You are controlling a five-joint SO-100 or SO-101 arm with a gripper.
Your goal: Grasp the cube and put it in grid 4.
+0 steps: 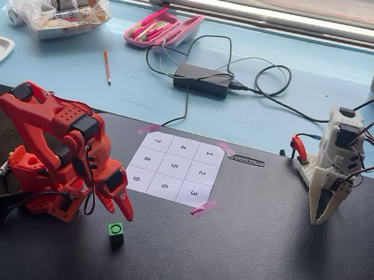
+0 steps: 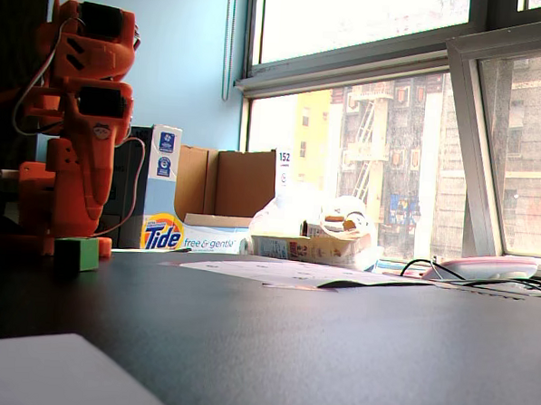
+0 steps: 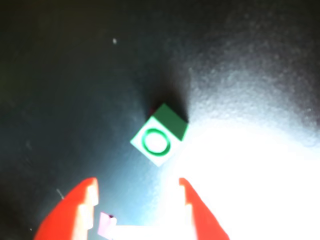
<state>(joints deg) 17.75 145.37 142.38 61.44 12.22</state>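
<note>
The green cube [image 1: 115, 231] stands on the black table, in front of the numbered paper sheet and off it. In the wrist view the cube [image 3: 159, 136] shows a dark ring on its top face and lies ahead of the red fingers, apart from them. My red gripper [image 1: 120, 211] hangs just above and behind the cube; the gripper [image 3: 137, 182] is open with nothing between its fingers. Grid 4 [image 1: 184, 147] is the middle cell of the sheet's far row, between 7 and 1. From the low fixed view, the cube [image 2: 77, 253] sits at the foot of the red arm [image 2: 74, 138].
A white arm [image 1: 335, 172] stands at the table's right. Pink tape scraps [image 1: 204, 208] hold the sheet's corners. Behind the table, on the blue ledge, lie a power brick with cables [image 1: 202, 80], a pink pencil case [image 1: 163, 28] and a plastic bag [image 1: 58, 1].
</note>
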